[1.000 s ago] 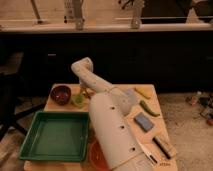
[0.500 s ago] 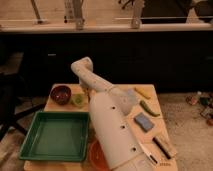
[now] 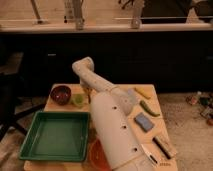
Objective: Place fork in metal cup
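The claw [image 3: 86, 94] hung low over the far left part of the surface [image 3: 158, 128]. It sat at the end of the forearm that dropped from the raised elbow, and the white arm [image 3: 112, 127] hid most of it. It was shut tight, but whether it had hold of anything could not be told.

Just left of the claw stood a dark red bowl [image 3: 61, 93]. Close on the claw's near-left side sat a small pale green piece [image 3: 78, 100], possibly a cup. Nearer the camera than the claw, and to its left, lay a green tray [image 3: 56, 135]. An orange dish [image 3: 96, 156] showed at the near edge beside the arm.

Well to the claw's right were a yellow item [image 3: 142, 92], a green pod [image 3: 149, 108] and a blue sponge [image 3: 143, 121]. A dark-handled tool [image 3: 150, 153] lay farthest off, at the near right corner.

The fork showed nowhere in the open. It was probably under the claw or behind the arm, which covered the middle of the surface. The metal cup could not be made out either.

As a judgement, a closed claw down at the surface suggested the pick-up stage, with a grip perhaps made. The task looked early. Lifting the fork, finding the cup, carrying the fork over and releasing it inside all appeared still to be done.
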You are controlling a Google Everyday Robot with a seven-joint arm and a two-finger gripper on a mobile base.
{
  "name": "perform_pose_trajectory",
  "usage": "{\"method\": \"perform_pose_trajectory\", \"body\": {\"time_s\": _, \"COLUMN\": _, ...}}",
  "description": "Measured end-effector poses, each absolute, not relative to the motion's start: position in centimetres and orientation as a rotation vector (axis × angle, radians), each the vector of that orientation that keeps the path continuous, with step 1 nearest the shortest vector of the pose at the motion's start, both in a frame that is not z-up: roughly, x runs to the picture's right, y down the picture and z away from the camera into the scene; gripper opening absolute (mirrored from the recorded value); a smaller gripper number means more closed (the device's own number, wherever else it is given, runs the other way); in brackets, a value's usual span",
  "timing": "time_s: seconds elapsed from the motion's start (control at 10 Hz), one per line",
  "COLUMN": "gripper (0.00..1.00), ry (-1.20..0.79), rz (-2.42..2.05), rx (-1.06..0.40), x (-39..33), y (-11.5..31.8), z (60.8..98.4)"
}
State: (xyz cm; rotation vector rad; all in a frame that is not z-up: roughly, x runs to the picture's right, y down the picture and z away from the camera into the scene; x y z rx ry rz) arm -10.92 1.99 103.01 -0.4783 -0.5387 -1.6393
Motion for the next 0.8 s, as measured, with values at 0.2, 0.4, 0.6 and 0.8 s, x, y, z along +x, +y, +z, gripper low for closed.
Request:
{"method": "perform_pose_trajectory", "body": {"time_s": 0.2, "gripper": 0.0, "ry": -0.53, "rz": -1.634, "rx": -0.445, "x": -11.0, "y": 1.1, "z": 102.2}}
{"method": "perform_pose_trajectory", "body": {"time_s": 0.4, "gripper": 0.0, "ry": -0.529, "rz": -1.633, "rx": -0.409, "x": -11.6, "y": 0.3, "z": 101.4}}
{"method": "perform_pose_trajectory", "body": {"time_s": 0.6, "gripper": 0.0, "ry": -0.527, "rz": -1.631, "rx": -0.383, "x": -11.9, "y": -0.6, "z": 100.5}}
{"method": "perform_pose_trajectory", "body": {"time_s": 0.8, "gripper": 0.0, "ry": -0.524, "rz": -1.635, "rx": -0.363, "x": -12.4, "y": -1.5, "z": 99.3}}
